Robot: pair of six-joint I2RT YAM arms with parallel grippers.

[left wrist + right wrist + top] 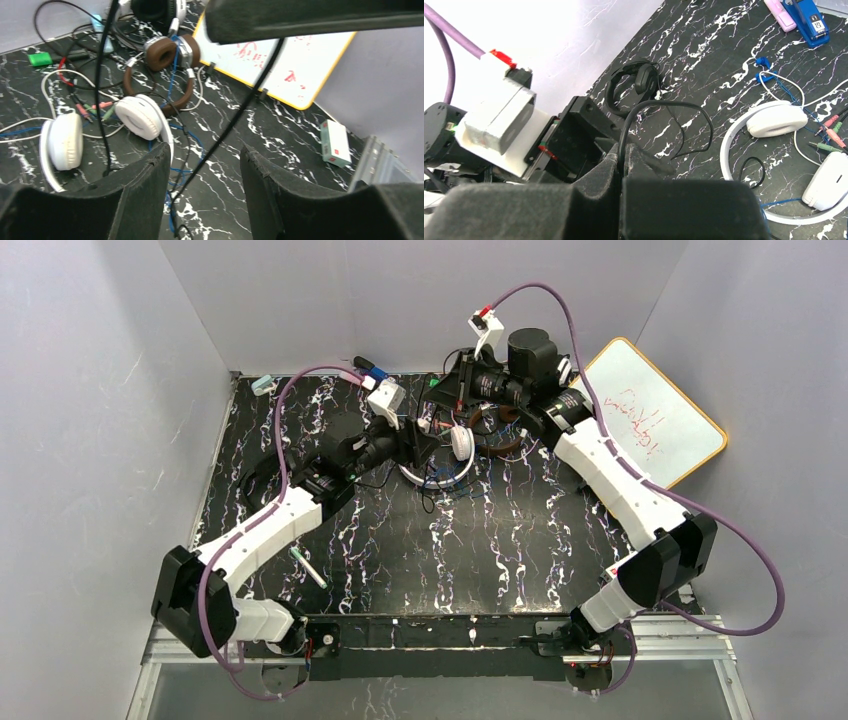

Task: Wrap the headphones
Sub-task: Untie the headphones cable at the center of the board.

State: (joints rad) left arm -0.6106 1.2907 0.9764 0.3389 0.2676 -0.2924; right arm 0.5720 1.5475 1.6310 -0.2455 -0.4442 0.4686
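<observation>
The right claw (621,175) is pinched together on a thin black cord (659,101) that loops up from its fingers. The left claw (205,185) stands apart, with a black lead (221,140) running through the gap. On the desk (280,145) the white headphones (135,117) lie just beside the brown-cupped pair (160,52) among tangled wires, and the black headset (634,82) lies apart, near the wall.

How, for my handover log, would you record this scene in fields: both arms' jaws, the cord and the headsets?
left gripper: jaws apart, thin black cord running through the gap
right gripper: jaws shut on apparently the same cord
white padded over-ear headphones: lying on the black marbled table, unwrapped, cords loose
brown-cupped headphones: next to the white pair, unwrapped
black headphones: lying apart at the table's left edge
</observation>
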